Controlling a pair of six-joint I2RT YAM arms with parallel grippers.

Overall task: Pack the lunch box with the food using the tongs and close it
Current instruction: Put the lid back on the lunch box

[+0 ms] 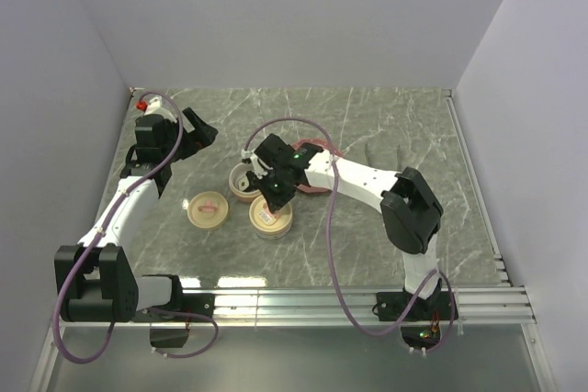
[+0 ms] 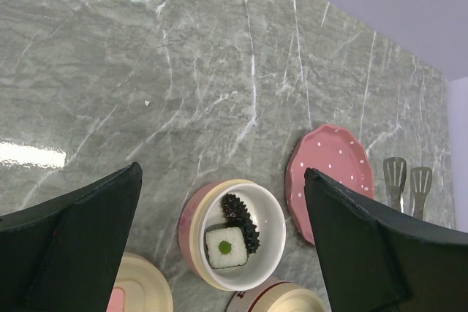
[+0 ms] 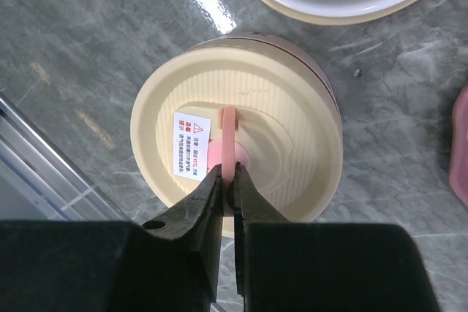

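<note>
Right fingers point(image 3: 205, 206), black and tapered, pinched together on the thin pink tab point(image 3: 228, 140) of a round, ribbed cream lid point(image 3: 292, 151). Left fingers point(image 2: 73, 242), matte black wedges, spread wide, holding nothing. Between and beyond them: glossy round bowl point(image 2: 189, 233) holding the food point(image 2: 225, 247), a white block and spiky dark pieces. Past the right-hand finger: scalloped pink dotted plate point(image 2: 329, 158), then grey slotted tongs point(image 2: 406, 180) on the veined grey surface point(image 2: 146, 71).
</note>
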